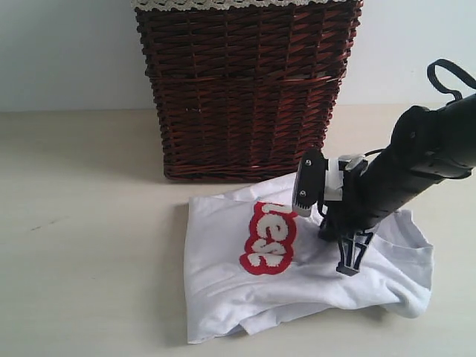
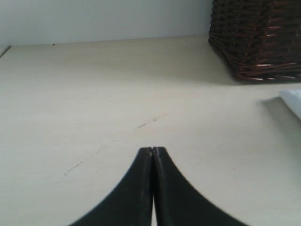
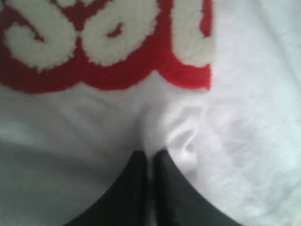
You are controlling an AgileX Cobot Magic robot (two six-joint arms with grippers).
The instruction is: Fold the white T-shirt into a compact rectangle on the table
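The white short-sleeved cotton T-shirt (image 1: 223, 286) lies rumpled on the broad pale beige table (image 1: 82, 223), its layers lapped unevenly over one another. It sits just in front of the tall dark-brown wicker basket (image 1: 245, 89) with the lace-trimmed liner (image 1: 223, 4), and its far edge comes close against the basket's foot. The fuzzy white lettering outlined in red (image 1: 269, 238) faces up near the middle of the cloth.

The right tool (image 1: 348, 268) stands down on the shirt just beside that lettering, and the right wrist view shows why. Its dark jaws are drawn almost together on a small raised pucker of white fabric. That pinch on the top of the cloth would let the arm lift this part and carry it over for a fold. Whether it has caught one layer or several cannot be told.

The left tool (image 2: 152, 149) is closed on nothing, well above bare table and apart from the shirt, seemingly parked out of the way. Only a corner of white cloth shows in its view.

The shirt is far from a tidy rectangle, so I judge the folding to be at an early stage.
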